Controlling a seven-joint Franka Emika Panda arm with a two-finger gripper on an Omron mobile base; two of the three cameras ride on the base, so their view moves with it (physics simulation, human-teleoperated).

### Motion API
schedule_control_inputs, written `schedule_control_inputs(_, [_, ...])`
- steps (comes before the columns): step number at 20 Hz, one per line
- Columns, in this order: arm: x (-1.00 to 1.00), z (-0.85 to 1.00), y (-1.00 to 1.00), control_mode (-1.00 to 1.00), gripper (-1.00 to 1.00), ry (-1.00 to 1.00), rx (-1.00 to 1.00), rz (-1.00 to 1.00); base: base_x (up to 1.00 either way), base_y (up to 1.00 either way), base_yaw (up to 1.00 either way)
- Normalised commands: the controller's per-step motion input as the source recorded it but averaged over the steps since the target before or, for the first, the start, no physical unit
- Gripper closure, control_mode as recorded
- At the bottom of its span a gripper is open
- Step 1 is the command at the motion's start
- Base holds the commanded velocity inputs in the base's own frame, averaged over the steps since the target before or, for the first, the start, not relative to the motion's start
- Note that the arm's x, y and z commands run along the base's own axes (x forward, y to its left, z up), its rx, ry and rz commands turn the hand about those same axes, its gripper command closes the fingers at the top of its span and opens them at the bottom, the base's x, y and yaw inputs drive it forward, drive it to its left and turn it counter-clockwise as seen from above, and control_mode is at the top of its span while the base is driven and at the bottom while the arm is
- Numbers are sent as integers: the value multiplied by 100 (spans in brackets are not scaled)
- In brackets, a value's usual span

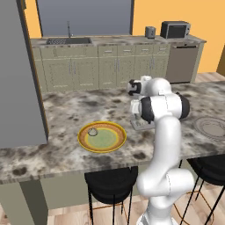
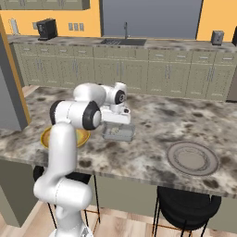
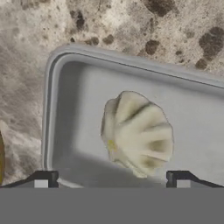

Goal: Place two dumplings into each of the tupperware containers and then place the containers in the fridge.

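Note:
A grey see-through tupperware container [image 3: 61, 109] lies on the marble counter straight under my hand. One pale pleated dumpling [image 3: 136, 133] rests on its floor, free of the fingers. My gripper [image 3: 111, 180] hangs just above it, open, with its fingertips [image 3: 41, 179] spread wide on either side of the dumpling. In the right base view the gripper [image 2: 115, 121] points down over the same container [image 2: 119, 133]. Another dumpling [image 1: 92, 131] sits on a yellow plate [image 1: 110, 143] to the left of the container [image 1: 139, 125]. The grey fridge [image 1: 17, 79] stands at the far left.
A round grey plate [image 2: 192, 157] lies on the counter to the right. Black stools [image 1: 110, 180] stand under the counter's near edge. Beige cabinets with a sink [image 1: 68, 41], a toaster [image 1: 150, 31] and a microwave [image 1: 175, 30] line the back wall.

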Motion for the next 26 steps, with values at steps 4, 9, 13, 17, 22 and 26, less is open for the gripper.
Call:
schedule_control_inputs(4, [-27,69,8,-100,-100,0,0,-1,0,0,0])
schedule_control_inputs(9, [-67,41,22,-100,-100,-2,0,0,0,0,0])
schedule_control_inputs(13, [-74,1,72,-100,-100,-16,-3,0,0,0,0])
schedule_control_inputs(17, [-66,0,90,-100,-100,-21,-6,7,0,0,0])
schedule_control_inputs(22, [-79,10,73,-100,-100,-18,-6,-1,0,0,0])
schedule_control_inputs(26, [-8,24,89,-100,-100,-6,-4,-8,0,0,0])
